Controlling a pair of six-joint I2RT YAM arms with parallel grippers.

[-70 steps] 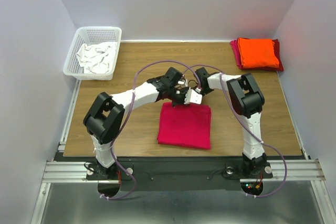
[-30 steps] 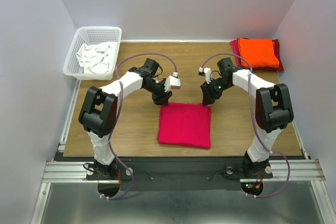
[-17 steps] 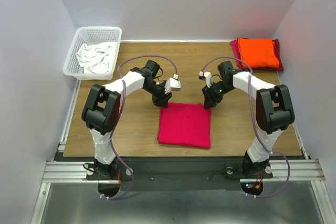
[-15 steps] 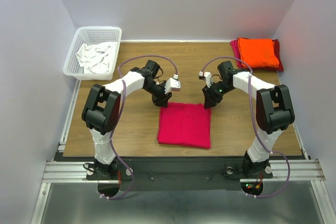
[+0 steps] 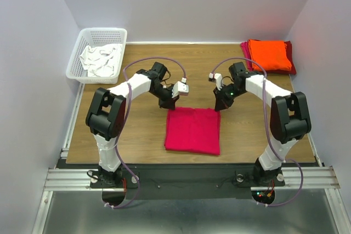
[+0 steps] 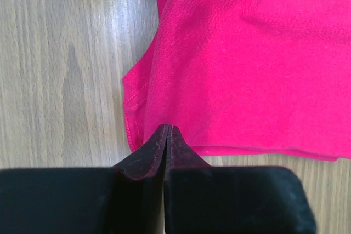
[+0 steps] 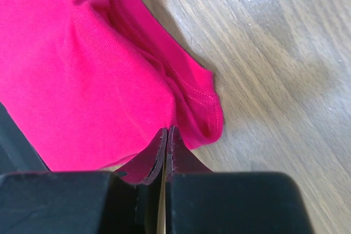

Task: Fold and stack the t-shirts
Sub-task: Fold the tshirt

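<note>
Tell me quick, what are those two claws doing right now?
Left gripper: closed, pinching the pink-red t-shirt at its edge.
Right gripper: closed, pinching the same shirt's edge.

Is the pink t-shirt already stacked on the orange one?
No, the pink t-shirt lies folded near the front, well apart from the orange t-shirt in the far right corner.

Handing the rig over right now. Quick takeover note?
Left gripper: shut, pinching the far-left corner of the pinkish-red t-shirt.
Right gripper: shut on its far-right corner.
The pinkish-red t-shirt lies flat as a folded rectangle, mid-table near the arm bases.
Done: orange t-shirt folded on top of the dark red t-shirt, far-right corner.
Left: probably one more fold, then onto that stack.
White cloth sits in the basket, far left.
</note>
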